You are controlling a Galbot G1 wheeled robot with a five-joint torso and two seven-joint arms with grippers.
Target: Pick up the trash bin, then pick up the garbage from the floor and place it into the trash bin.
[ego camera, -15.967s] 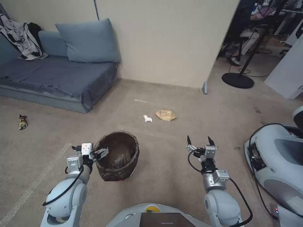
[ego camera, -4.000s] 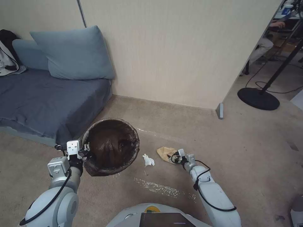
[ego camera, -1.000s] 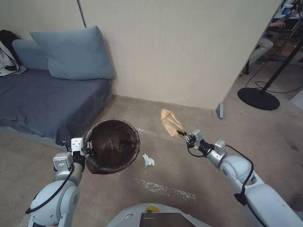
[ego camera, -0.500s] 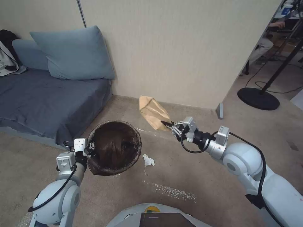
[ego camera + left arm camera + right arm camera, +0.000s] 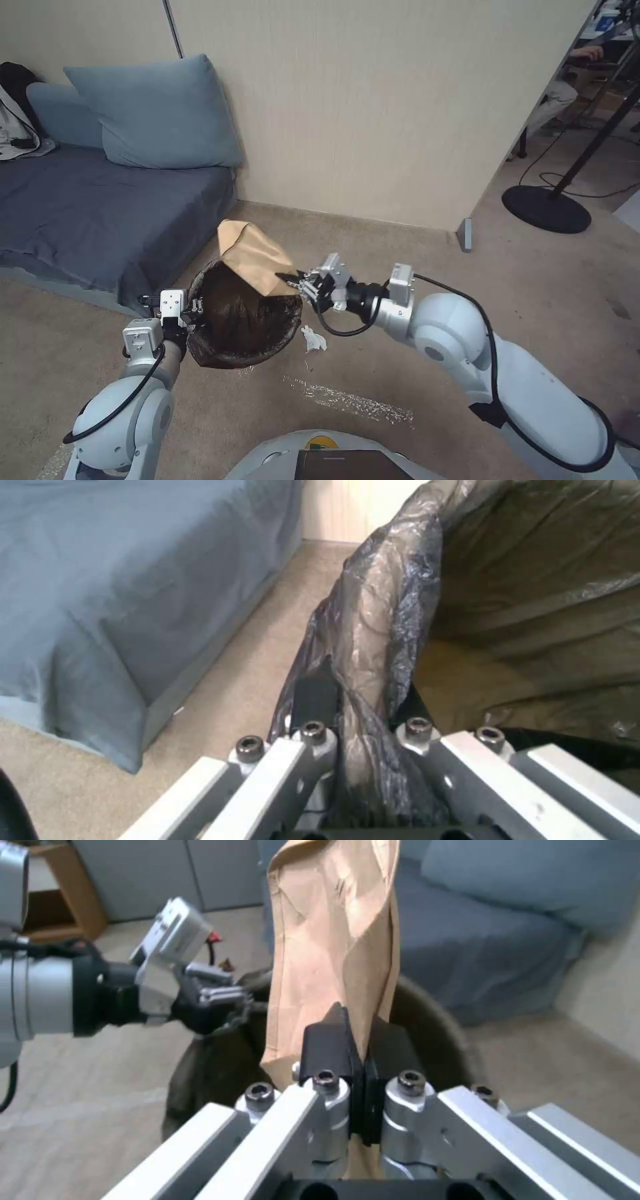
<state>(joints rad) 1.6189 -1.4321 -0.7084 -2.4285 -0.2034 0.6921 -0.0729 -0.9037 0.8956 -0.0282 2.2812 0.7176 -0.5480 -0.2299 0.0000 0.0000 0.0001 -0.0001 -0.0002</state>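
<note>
Sofa (image 5: 100, 200), grey-blue with a big pillow (image 5: 157, 113), fills the left of the head view against the beige wall (image 5: 373, 100), and carpet (image 5: 533, 287) covers the rest. The trash bin (image 5: 243, 320), lined with a crinkled dark bag, is held tilted off the floor beside the sofa corner. The left gripper (image 5: 193, 310) is clamped on the bin's rim on the robot's left side; in the left wrist view its fingers (image 5: 313, 705) pinch the folded bag edge (image 5: 380, 630) between them.

Half a second ago the tan paper bag (image 5: 253, 257) was out over the carpet, to the right of the bin; now the right arm has swung it leftward, and it hangs over the bin's far rim, partly above the opening. The right gripper (image 5: 293, 279) is closed tight on the bag's lower corner, its black fingertips (image 5: 330, 1040) pressed together over the paper.

A white crumpled scrap (image 5: 313, 339) lies on the carpet just beside the bin, where it lay before.
</note>
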